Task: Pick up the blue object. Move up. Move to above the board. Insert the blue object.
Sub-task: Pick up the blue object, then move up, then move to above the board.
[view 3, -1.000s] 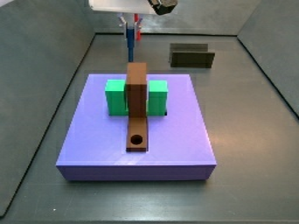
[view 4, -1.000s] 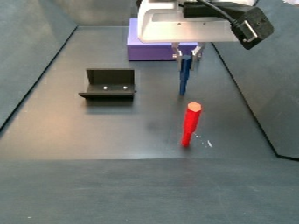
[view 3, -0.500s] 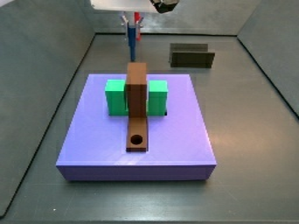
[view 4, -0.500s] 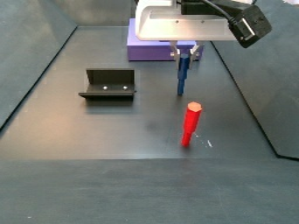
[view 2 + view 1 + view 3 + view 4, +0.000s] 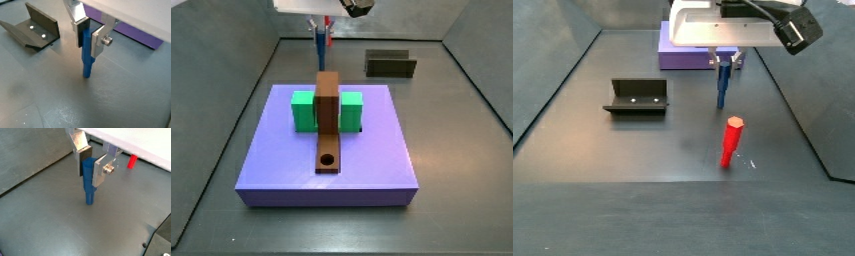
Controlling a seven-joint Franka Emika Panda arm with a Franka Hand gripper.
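The blue object (image 5: 88, 185) is a slim blue peg held upright between my gripper's (image 5: 91, 176) silver fingers; it also shows in a wrist view (image 5: 87, 57) and in both side views (image 5: 318, 45) (image 5: 722, 88). My gripper (image 5: 724, 62) is shut on the peg's upper part, and the peg's lower end hangs close above the grey floor. The board (image 5: 327, 120), a long brown plank with a round hole (image 5: 329, 159) near its near end, lies on the purple slab. My gripper (image 5: 321, 22) is beyond the plank's far end.
The large purple slab (image 5: 378, 150) carries a green block (image 5: 303, 110) on each side of the plank. A thin red stick (image 5: 731, 142) stands upright on the floor near the peg. The fixture (image 5: 637, 97) stands on the floor to one side.
My gripper has stayed still with the blue peg in it. Nothing has moved.
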